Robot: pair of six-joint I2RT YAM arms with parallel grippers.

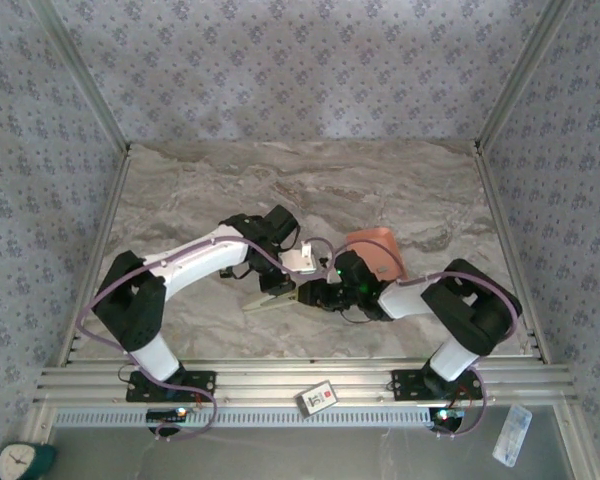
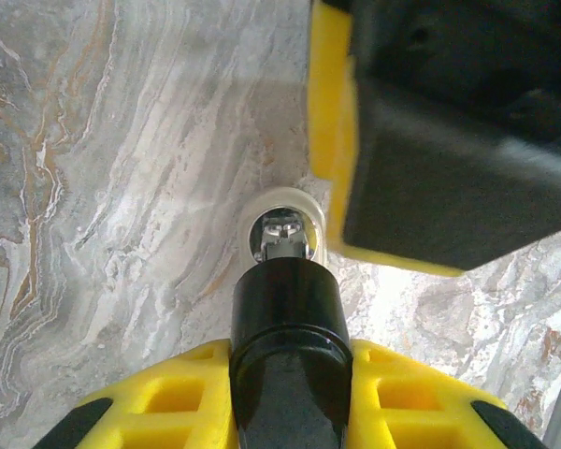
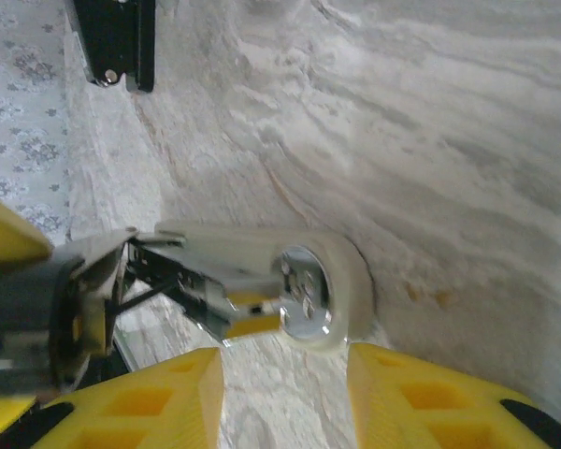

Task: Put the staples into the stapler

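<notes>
Left pincer (image 2: 290, 369) seemingly on stapler (image 3: 252, 257); right (image 3: 285, 398) ajar

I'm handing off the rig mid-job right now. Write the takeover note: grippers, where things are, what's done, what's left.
Left gripper: shut on a black part of the stapler, at the centre of the table.
Right gripper: open, nothing between its fingers, just short of the stapler's cream base end.
Done: stapler is opened, magazine exposed.
Unclear: whether staples are in the magazine. A pink object sits by the right wrist; I cannot tell what it is.
Left: confirm the staples are seated, then close the stapler.
</notes>
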